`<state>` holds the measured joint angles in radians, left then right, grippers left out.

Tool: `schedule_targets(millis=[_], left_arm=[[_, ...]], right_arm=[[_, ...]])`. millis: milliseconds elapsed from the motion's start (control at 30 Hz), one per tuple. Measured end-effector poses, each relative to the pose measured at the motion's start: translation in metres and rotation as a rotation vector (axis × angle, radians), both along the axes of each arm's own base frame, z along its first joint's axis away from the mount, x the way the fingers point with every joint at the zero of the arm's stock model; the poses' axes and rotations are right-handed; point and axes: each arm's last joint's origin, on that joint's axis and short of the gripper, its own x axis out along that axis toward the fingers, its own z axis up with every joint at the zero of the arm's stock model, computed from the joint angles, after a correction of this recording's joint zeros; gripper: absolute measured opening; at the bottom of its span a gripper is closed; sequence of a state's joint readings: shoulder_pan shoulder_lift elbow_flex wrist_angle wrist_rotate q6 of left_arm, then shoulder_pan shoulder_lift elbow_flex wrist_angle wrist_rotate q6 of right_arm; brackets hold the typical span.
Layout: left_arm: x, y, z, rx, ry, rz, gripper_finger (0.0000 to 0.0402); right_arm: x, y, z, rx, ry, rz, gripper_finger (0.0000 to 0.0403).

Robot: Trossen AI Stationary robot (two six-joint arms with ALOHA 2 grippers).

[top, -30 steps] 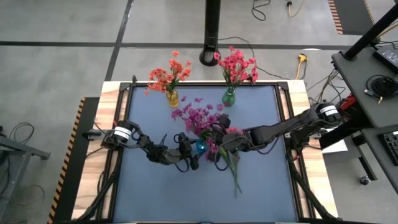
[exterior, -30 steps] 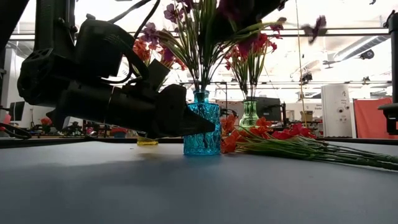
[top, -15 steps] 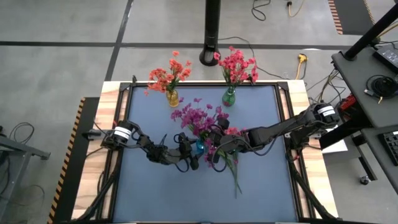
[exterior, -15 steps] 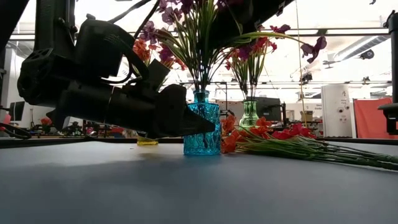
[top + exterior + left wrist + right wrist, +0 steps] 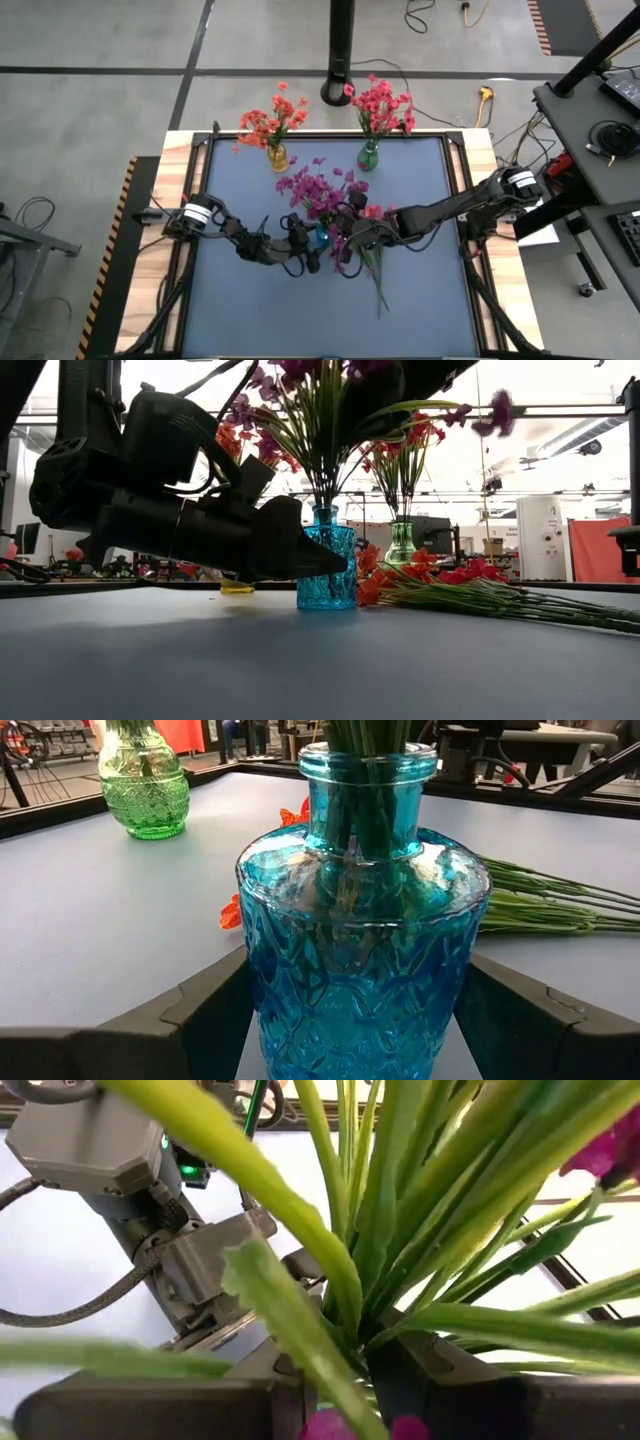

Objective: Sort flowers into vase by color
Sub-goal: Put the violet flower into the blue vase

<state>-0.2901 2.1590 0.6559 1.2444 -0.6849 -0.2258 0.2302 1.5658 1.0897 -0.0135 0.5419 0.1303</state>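
Note:
A blue glass vase (image 5: 365, 950) stands mid-table (image 5: 321, 237) with purple flowers (image 5: 318, 188) in its neck. My left gripper (image 5: 350, 1015) lies low on the table with a finger on either side of the vase's belly. My right gripper (image 5: 335, 1380) reaches in from the right (image 5: 343, 238), just above the vase, shut on green stems of a purple sprig. Several loose sprigs (image 5: 375, 268) with red-pink and orange blossoms (image 5: 480, 595) lie flat on the table by the vase. My left gripper holds the blue vase by the lower belly (image 5: 265, 1000), one finger (image 5: 205, 1005) against each side, coming level from the table's left. The vase stands upright on the table. My right gripper pinches a bundle of green stems (image 5: 345, 1315) between its two fingers, slanting down from the table's right. The stems stand roughly upright over the vase; leaves hide their lower ends.
At the far edge, a yellow vase (image 5: 277, 156) holds orange flowers and a green vase (image 5: 368, 154) holds red-pink ones. A black frame (image 5: 455, 200) rims the blue table. Bare table lies near the front edge (image 5: 300, 320).
My right gripper has moved a little toward the table's left, closer over the blue vase, carrying the purple sprig with it; its blossoms swayed in the low view. My left gripper has kept still at the vase.

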Motion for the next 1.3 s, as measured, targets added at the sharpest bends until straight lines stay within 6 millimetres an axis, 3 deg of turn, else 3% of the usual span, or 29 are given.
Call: schedule_targets(millis=[1300], left_arm=[[0.0000,-0.0006,0.0001,0.002,0.000,-0.008,0.0283]], right_arm=[[-0.0009,-0.0009,-0.0080,-0.043,0.049,0.020,0.0068]])
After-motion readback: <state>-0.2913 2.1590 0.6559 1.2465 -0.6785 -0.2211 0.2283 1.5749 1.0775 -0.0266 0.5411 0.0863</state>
